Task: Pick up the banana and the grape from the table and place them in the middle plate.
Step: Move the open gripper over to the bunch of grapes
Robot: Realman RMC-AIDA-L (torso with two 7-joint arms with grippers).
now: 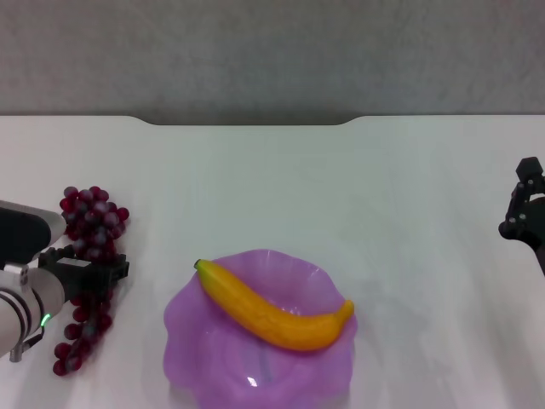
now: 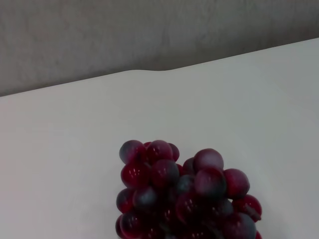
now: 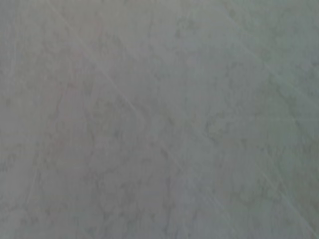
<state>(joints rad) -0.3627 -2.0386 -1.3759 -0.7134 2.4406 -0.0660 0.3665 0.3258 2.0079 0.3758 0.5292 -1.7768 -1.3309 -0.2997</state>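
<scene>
**A:** Where was the left gripper [image 1: 109,271], and what did it have?

**B:** It sat low over the middle of the grape [image 1: 88,256], arm reaching in from the robot's left. I could not tell how far its fingers stood apart, nor whether they had closed on the bunch; the dark fingertips overlapped the berries and hid the contact. The wrist view showed only the bunch's far end [image 2: 184,194] lying on the table [image 2: 75,149].

**A:** What might have gone wrong?

**B:** My guess: a bunch is loose and long, so a pinch across the middle could have caught only a few berries, and both ends would sag or slip out on the lift. Carried low, a trailing end might also have snagged the scalloped rim of the middle plate [image 1: 183,336], or knocked the banana [image 1: 272,311], which already lay across that plate, off to the gripper's right and a little nearer the robot.

**A:** And the other arm?

**B:** The right gripper [image 1: 521,213] was parked far across the table, well apart from everything; I could not tell its finger state.

**A:** The surface, the room?

**B:** A plain white table [image 1: 341,196], smooth, with a notched far edge beyond the gripper, and behind it a flat grey wall [image 1: 272,51].
</scene>
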